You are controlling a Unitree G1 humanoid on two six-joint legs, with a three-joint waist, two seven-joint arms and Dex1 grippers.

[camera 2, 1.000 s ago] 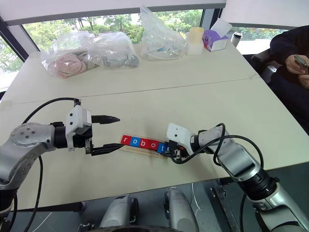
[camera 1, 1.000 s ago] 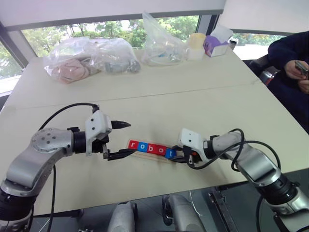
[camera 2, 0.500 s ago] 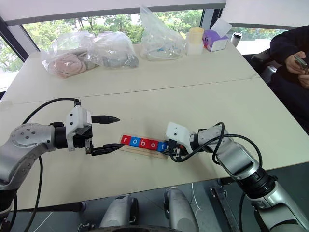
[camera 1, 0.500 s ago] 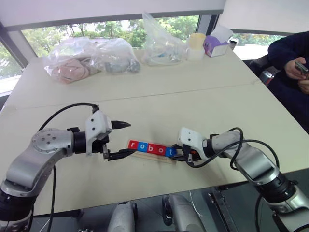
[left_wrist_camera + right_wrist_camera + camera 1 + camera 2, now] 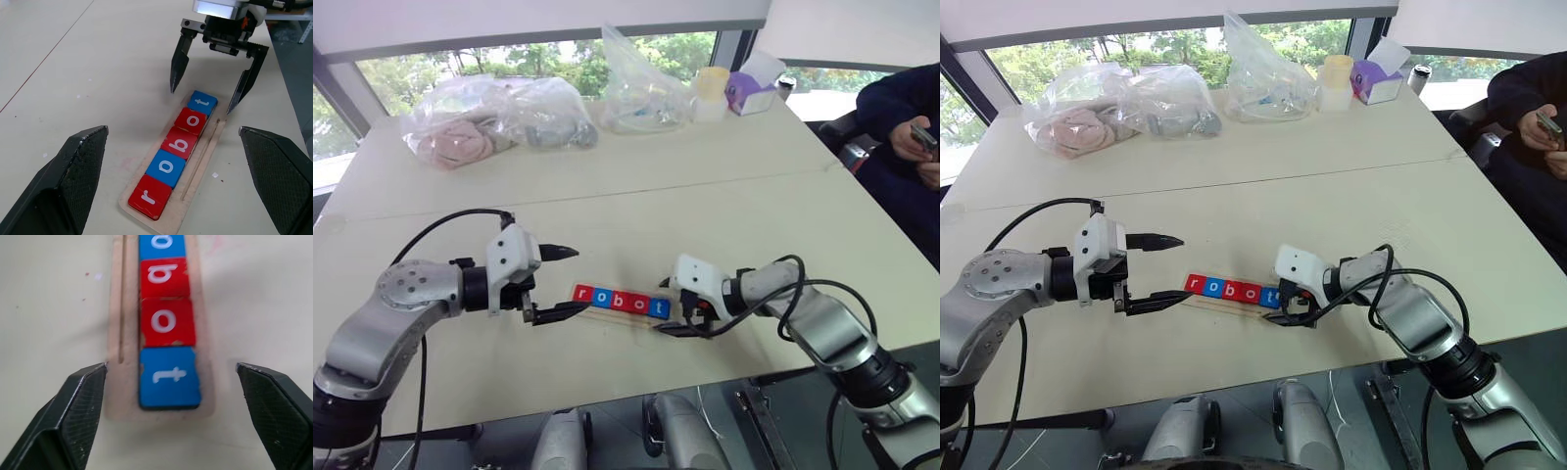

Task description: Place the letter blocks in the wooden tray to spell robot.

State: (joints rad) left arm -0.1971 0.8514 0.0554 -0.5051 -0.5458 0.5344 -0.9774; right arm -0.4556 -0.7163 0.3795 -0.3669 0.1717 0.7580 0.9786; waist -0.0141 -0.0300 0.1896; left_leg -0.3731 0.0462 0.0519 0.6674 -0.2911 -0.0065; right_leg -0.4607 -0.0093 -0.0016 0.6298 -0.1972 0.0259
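The letter blocks [image 5: 178, 144] sit in one row in the wooden tray [image 5: 199, 179] on the table [image 5: 724, 215], reading r, o, b, o, t; the blue t tile [image 5: 169, 376] occupies the end slot. The right gripper [image 5: 210, 89] has its fingers spread wide, straddling that end and grasping nothing. The left gripper [image 5: 560, 284] is likewise released, empty, just off the r end. Judged complete. Risk: a withdrawing right finger could catch the tray rim or the t tile, dragging the row askew; a lift clear first is advised.
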